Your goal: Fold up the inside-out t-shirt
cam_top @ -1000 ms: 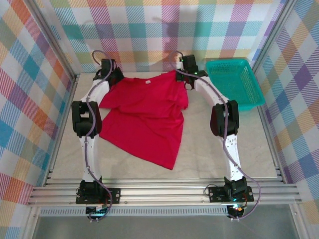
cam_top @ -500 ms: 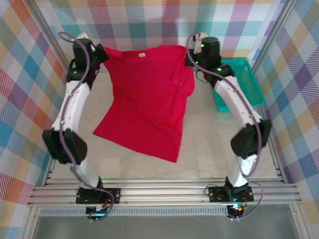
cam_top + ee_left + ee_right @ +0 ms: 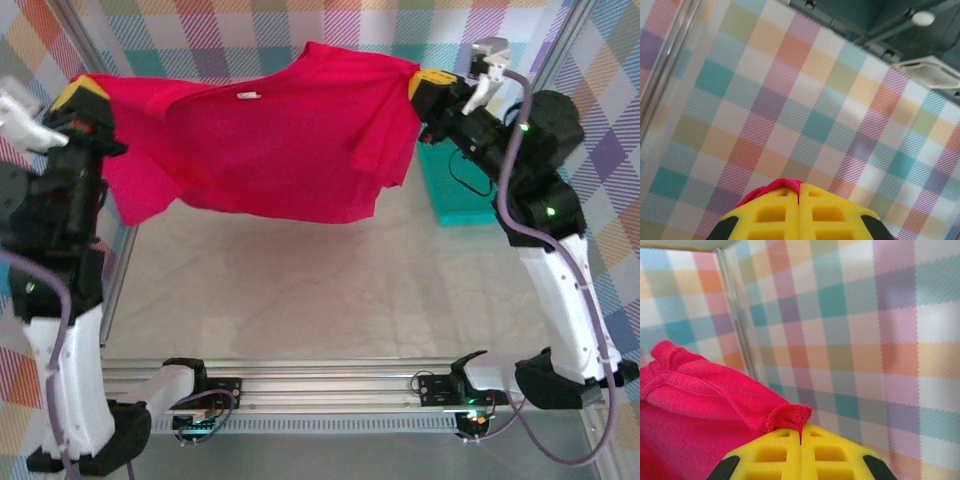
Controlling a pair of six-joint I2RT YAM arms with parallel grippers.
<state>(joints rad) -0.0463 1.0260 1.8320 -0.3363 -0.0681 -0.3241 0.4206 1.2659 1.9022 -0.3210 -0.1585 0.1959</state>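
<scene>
The inside-out t-shirt (image 3: 270,140), bright red with a small white neck tag (image 3: 247,96), hangs spread in the air between both arms, high above the table. My left gripper (image 3: 82,97) is shut on its left shoulder; red cloth (image 3: 774,189) peeks out between the yellow fingers (image 3: 770,212). At the right shoulder my right gripper (image 3: 424,80) is shut on the shirt, with a pinched fold of the t-shirt (image 3: 787,416) sticking out of the jaws and more cloth draping left. The hem hangs loose below, off the table.
A teal basket (image 3: 455,190) sits at the table's back right, partly behind the right arm. Checked walls enclose the pale table (image 3: 320,290) on three sides. An aluminium rail (image 3: 330,375) runs along the near edge.
Both arms have risen and spread outward, lifting the t-shirt from the table's back edge fully into the air. The shirt now hangs stretched between them.
</scene>
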